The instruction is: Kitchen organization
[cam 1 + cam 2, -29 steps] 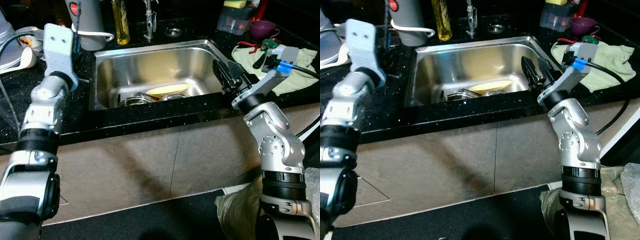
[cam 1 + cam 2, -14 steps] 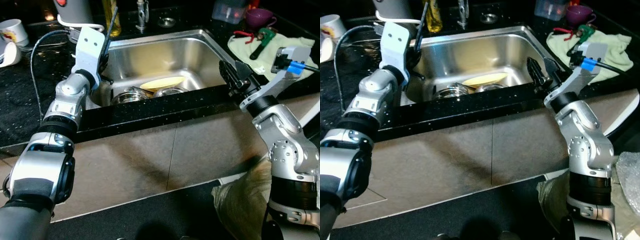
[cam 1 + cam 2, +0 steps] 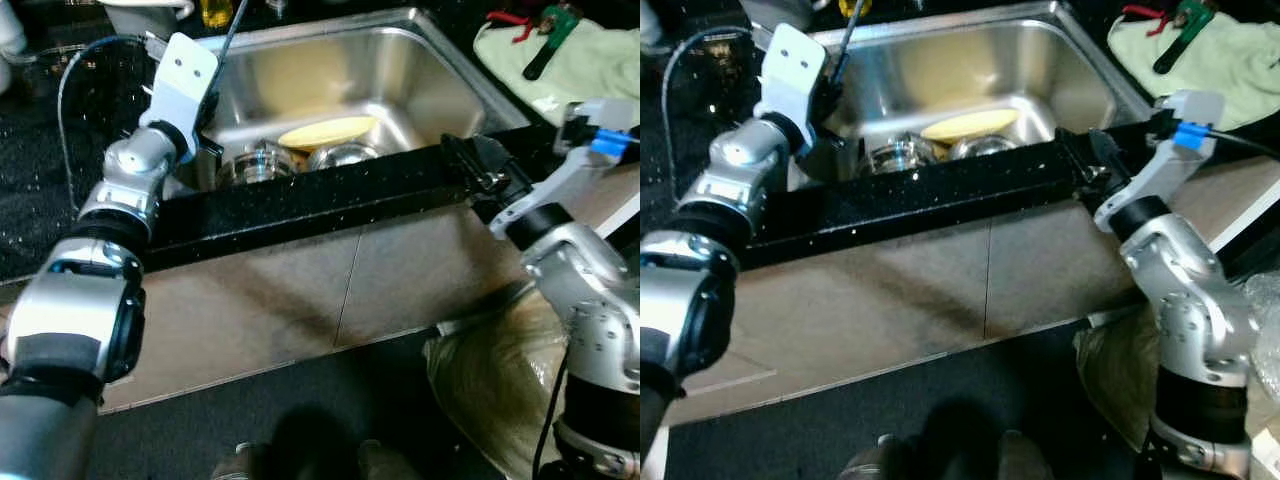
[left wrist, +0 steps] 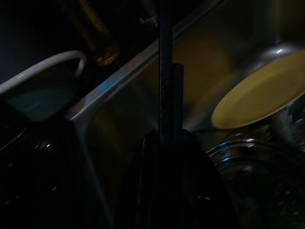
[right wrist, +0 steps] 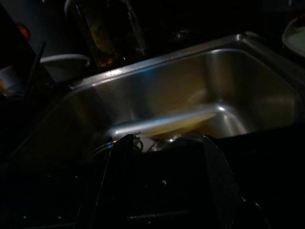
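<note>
Reaching L claw over sink, yellow plate inside

The sink is shiny silver steel. In it lies a pale yellow plate beside silvery metal bowls. The worktop is black with fine white speckles. A light green cloth carries a tool with green and red handles. The floor is dark grey.

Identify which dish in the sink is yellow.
The flat plate lying tilted at the back; the bowls in front are shiny metal or glass.
</note>
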Tool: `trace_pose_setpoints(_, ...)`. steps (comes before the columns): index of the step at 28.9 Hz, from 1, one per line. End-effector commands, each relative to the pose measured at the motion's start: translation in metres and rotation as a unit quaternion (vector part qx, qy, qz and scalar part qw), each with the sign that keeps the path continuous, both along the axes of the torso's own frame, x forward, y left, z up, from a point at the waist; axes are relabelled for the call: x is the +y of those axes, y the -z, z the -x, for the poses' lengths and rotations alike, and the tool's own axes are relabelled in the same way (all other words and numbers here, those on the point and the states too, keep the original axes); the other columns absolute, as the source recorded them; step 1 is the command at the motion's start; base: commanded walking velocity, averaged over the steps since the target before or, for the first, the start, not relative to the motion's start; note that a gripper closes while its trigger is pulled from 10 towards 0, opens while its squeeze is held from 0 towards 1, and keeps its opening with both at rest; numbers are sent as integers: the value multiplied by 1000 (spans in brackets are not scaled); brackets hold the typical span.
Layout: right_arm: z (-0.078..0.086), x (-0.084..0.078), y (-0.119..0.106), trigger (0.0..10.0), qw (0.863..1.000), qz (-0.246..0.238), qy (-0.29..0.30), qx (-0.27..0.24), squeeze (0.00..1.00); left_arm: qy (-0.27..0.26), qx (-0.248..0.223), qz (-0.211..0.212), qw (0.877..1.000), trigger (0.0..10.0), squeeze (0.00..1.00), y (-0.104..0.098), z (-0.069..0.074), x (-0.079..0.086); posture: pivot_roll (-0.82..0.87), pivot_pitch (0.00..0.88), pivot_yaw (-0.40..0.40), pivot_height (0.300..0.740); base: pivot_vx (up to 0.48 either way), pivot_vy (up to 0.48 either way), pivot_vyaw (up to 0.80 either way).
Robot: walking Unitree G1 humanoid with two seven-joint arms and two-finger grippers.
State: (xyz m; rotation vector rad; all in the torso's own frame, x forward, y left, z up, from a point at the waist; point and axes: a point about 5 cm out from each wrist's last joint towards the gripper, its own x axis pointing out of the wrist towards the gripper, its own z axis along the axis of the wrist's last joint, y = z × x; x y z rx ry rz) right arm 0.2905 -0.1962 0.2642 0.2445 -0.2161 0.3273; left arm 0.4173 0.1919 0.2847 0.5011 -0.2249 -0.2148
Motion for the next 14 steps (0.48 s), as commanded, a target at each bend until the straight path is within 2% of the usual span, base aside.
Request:
trace_pose_setpoints(1,4,1,0,10000,1000,0,-4,6,0,-4,-6,-23,1000,10000,1000,-7,0,3,-174,266,-1,732,0,0,0)
trace_pose_setpoints(8,4,4,-2,10000,1000,-3,-7,6,0,0,-18,-26,999,10000,1000,-15,-1,-1,-178,255,2,732,0,0,0)
trace_pose_setpoints(9,4,5,-3,10000,1000,-6,-9,4,0,9,-30,-17,999,10000,0,-22,-1,-4,-175,245,3,732,0,0,0)
trace_pose_setpoints(14,1,9,-5,10000,1000,-16,-17,-2,0,49,-78,25,995,10000,0,-49,2,-14,-153,204,13,732,0,0,0)
